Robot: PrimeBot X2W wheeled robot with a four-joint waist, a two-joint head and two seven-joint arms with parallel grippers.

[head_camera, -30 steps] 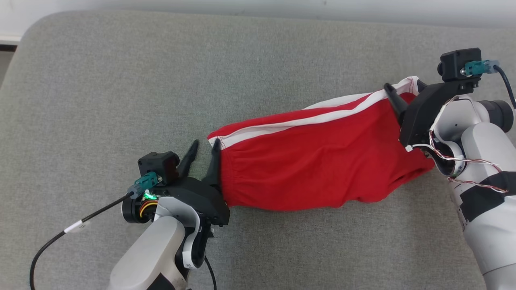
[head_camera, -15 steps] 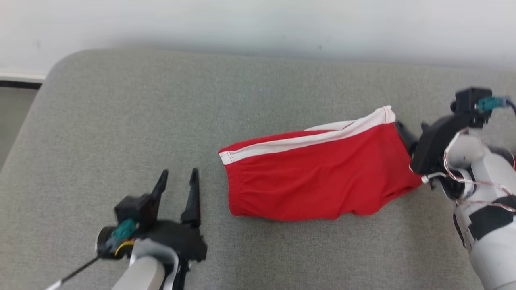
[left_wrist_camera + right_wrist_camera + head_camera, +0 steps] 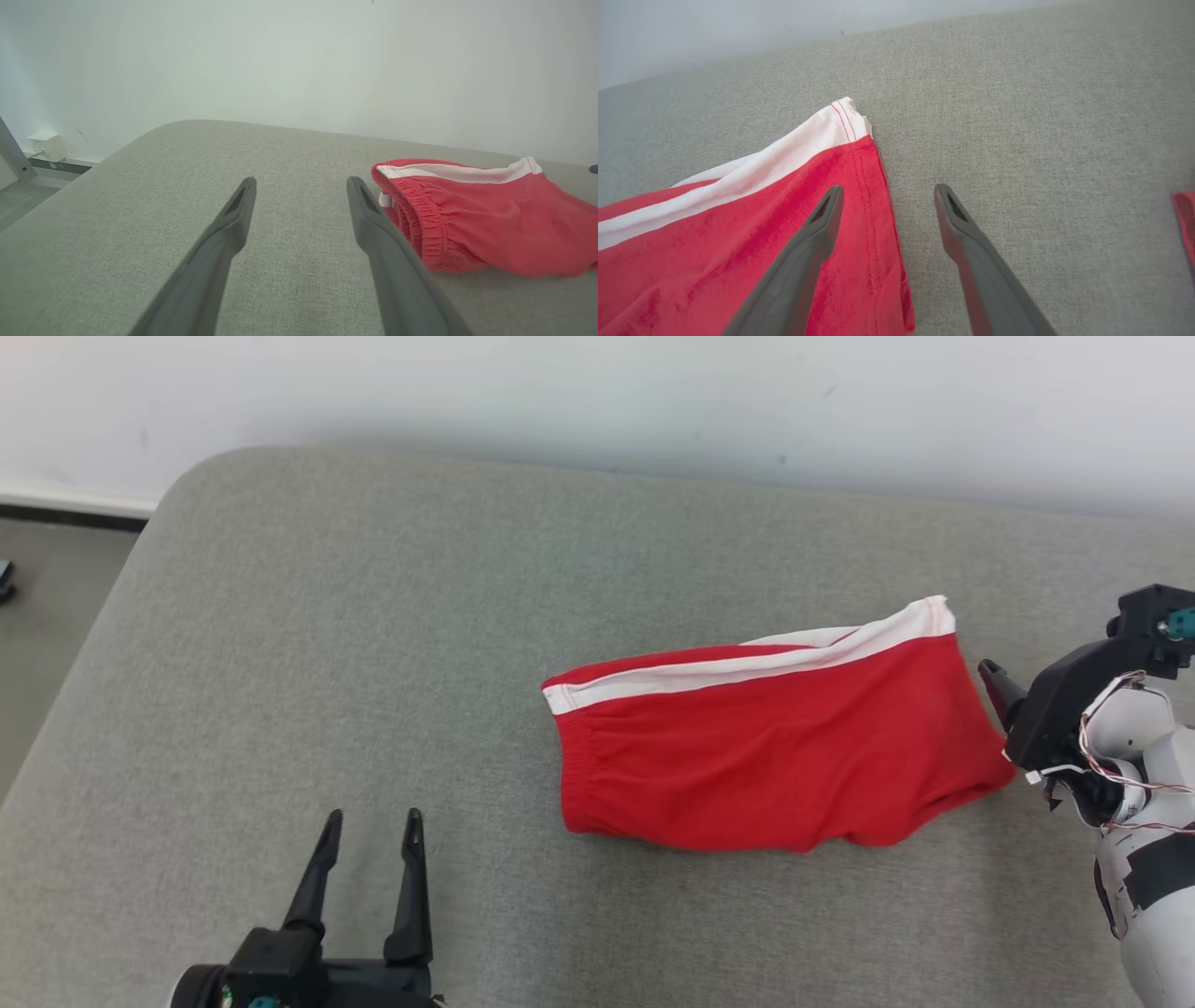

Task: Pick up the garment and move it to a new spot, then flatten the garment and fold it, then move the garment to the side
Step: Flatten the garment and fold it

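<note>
Garment lies long axis left-to-right. Right gripper, jaws spread, sits at its hem end; left gripper, also spread, stands well apart.

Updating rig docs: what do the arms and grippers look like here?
The left gripper and right gripper have two long, tapered dark fingers on black mounts. The right arm: white shell, black band, twisted red-white wires, black wrist camera block with teal connector.
</note>
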